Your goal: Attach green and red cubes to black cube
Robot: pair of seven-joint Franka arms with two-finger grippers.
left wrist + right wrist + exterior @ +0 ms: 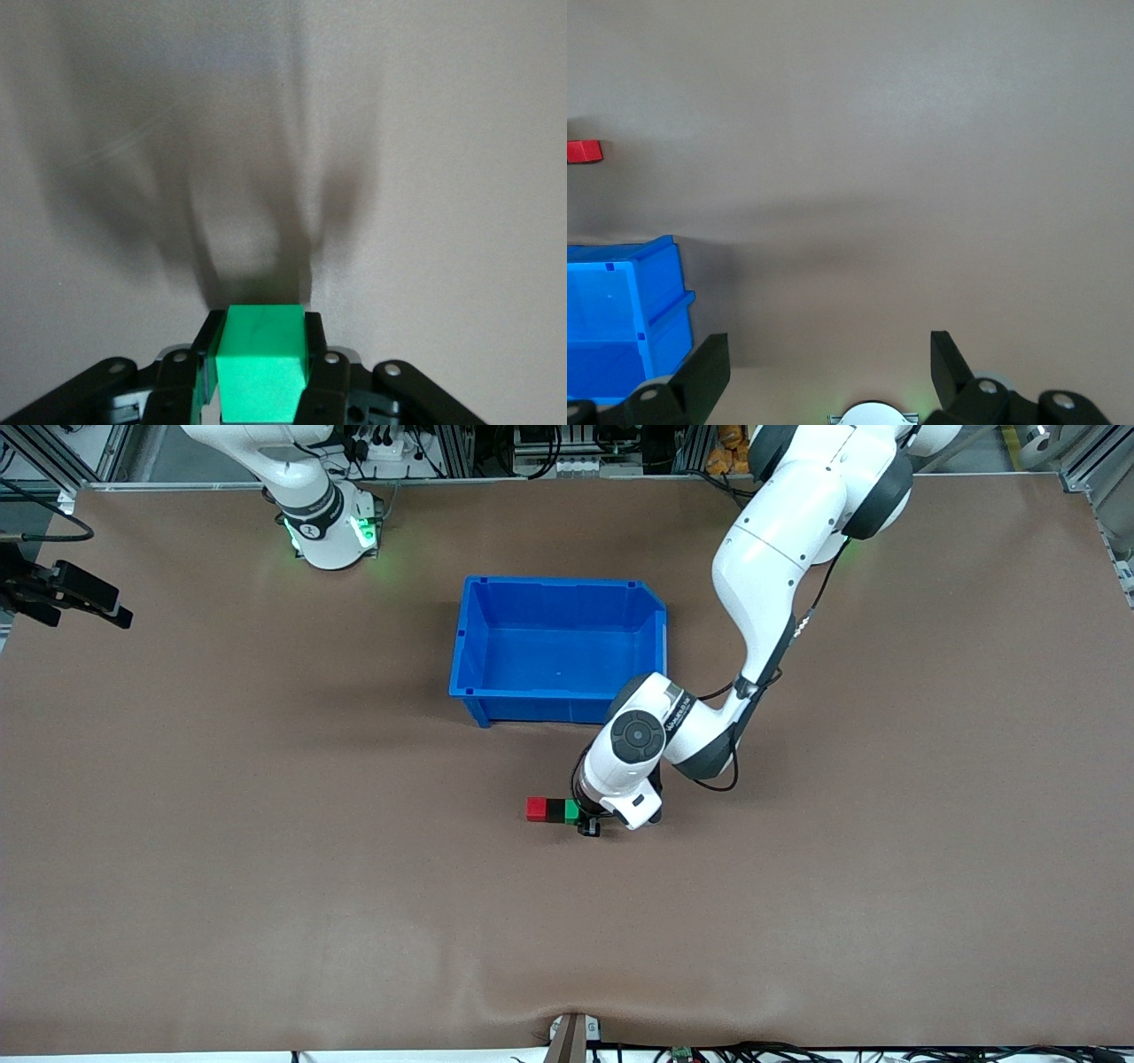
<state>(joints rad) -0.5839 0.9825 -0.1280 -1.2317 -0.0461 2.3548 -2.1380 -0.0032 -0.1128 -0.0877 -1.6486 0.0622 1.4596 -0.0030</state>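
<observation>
Left end effector (588,821) grips green cube (572,810), bin (558,695) nearby

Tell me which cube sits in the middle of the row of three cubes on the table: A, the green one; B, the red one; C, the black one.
C: in the front view the black cube lies between the red cube and the green cube, which the left gripper is shut on.
</observation>
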